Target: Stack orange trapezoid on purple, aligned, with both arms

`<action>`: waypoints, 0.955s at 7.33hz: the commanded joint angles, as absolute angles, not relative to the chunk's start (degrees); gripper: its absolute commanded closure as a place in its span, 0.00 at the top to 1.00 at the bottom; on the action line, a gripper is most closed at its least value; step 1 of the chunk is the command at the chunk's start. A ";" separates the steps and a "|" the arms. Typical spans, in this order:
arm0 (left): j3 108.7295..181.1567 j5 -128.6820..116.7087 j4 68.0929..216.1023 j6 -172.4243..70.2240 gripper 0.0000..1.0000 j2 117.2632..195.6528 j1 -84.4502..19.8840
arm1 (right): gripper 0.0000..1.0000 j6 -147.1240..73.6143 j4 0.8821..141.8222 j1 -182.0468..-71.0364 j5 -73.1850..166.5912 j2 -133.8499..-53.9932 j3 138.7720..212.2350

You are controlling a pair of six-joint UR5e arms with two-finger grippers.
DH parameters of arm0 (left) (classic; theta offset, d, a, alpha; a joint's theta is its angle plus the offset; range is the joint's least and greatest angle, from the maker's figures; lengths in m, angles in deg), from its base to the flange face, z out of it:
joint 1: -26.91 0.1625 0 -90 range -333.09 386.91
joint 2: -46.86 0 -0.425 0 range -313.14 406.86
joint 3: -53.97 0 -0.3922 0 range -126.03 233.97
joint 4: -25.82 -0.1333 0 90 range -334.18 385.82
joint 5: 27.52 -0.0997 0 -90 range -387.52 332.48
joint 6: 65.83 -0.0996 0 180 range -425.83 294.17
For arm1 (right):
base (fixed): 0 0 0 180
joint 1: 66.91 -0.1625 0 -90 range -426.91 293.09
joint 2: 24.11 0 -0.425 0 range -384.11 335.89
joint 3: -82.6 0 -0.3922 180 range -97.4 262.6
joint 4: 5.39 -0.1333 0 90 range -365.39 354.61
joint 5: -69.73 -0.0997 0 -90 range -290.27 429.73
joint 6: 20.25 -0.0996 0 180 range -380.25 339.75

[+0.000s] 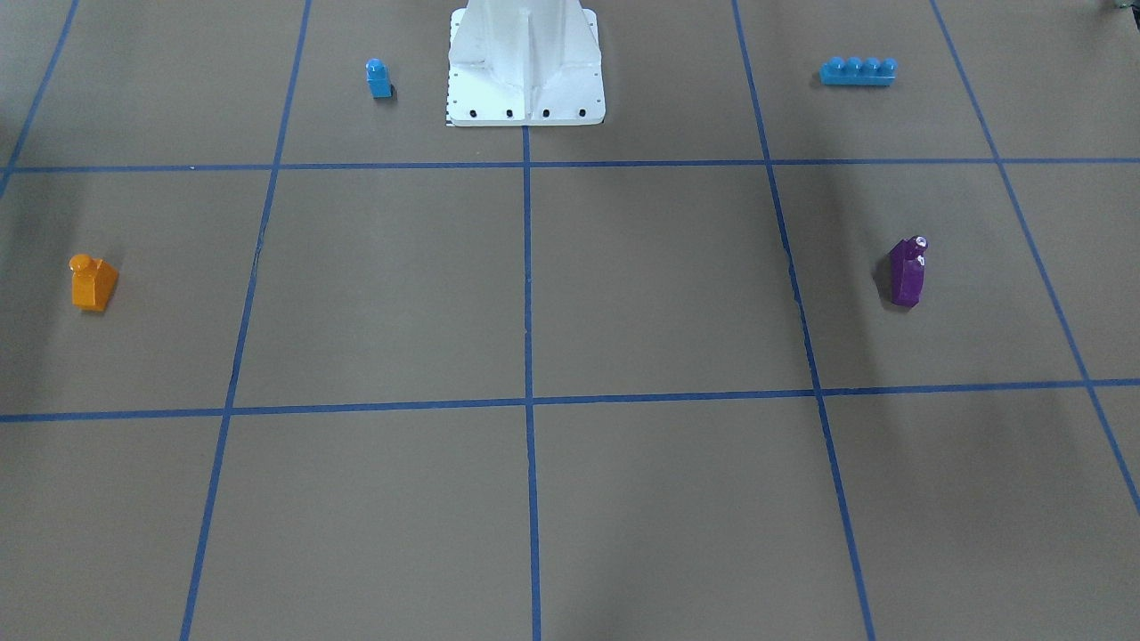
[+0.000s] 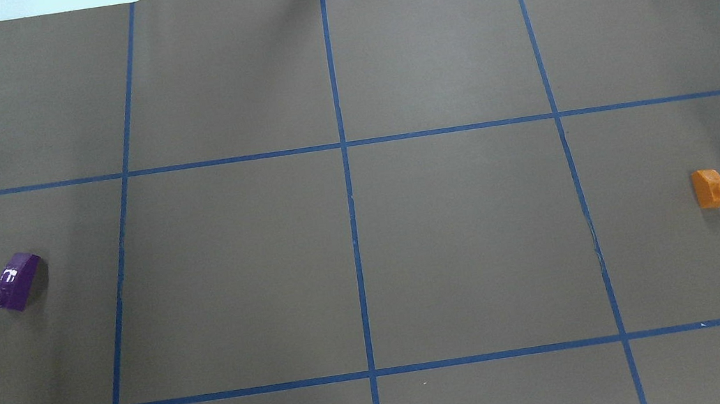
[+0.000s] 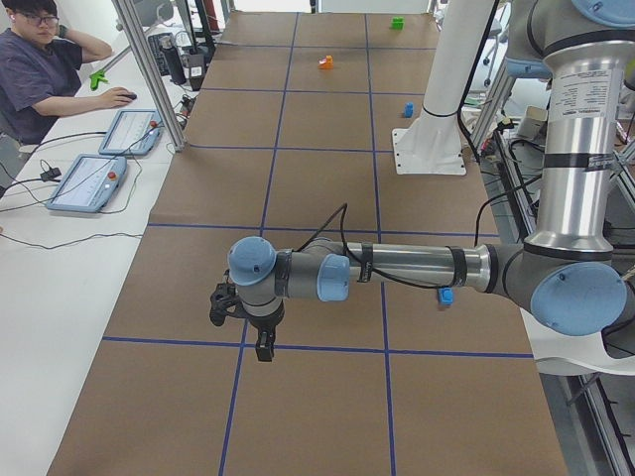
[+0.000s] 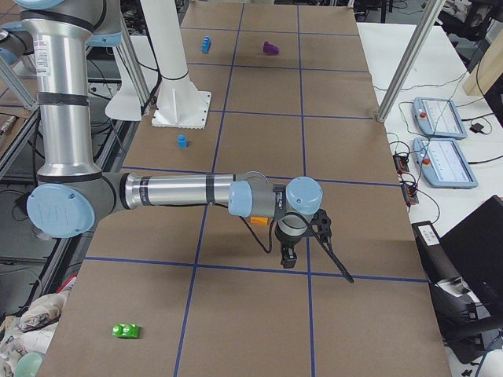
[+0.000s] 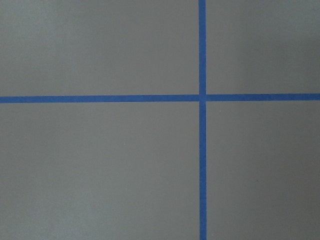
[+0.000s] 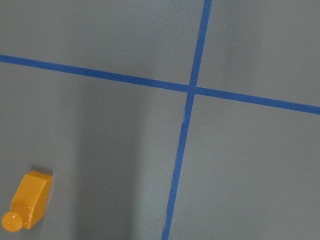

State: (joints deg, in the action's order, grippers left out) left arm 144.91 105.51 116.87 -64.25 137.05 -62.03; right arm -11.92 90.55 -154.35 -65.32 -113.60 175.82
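The orange trapezoid [image 1: 93,283] lies alone on the brown table, on its side, at the robot's right [image 2: 712,188]. It also shows low left in the right wrist view [image 6: 27,206]. The purple block [image 1: 908,271] lies at the robot's left [image 2: 14,281], far from the orange one. My left gripper [image 3: 264,347] shows only in the exterior left view and hangs above the table; the purple block is hidden there. My right gripper [image 4: 288,257] shows only in the exterior right view, above and beside the orange trapezoid [image 4: 258,221]. I cannot tell whether either gripper is open or shut.
A small blue one-stud block [image 1: 378,78] and a long blue brick [image 1: 858,71] sit either side of the white robot base [image 1: 525,67]. A green block [image 4: 126,331] lies past the right arm. An operator [image 3: 40,69] sits at a side bench.
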 commanded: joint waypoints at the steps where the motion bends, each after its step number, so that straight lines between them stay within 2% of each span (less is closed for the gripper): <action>1: 145.38 105.55 116.52 -64.07 1.00 137.39 -62.03 | 1.00 -11.99 90.41 -154.27 -65.10 -113.24 175.76; 4: 148.71 106.07 119.23 -63.64 1.00 138.96 -61.77 | 1.00 -11.99 90.06 -154.27 -65.71 -112.53 176.55; 7: 146.35 109.65 127.19 -62.68 1.00 138.19 -60.10 | 1.00 -14.18 89.18 -153.92 -65.54 -112.01 178.74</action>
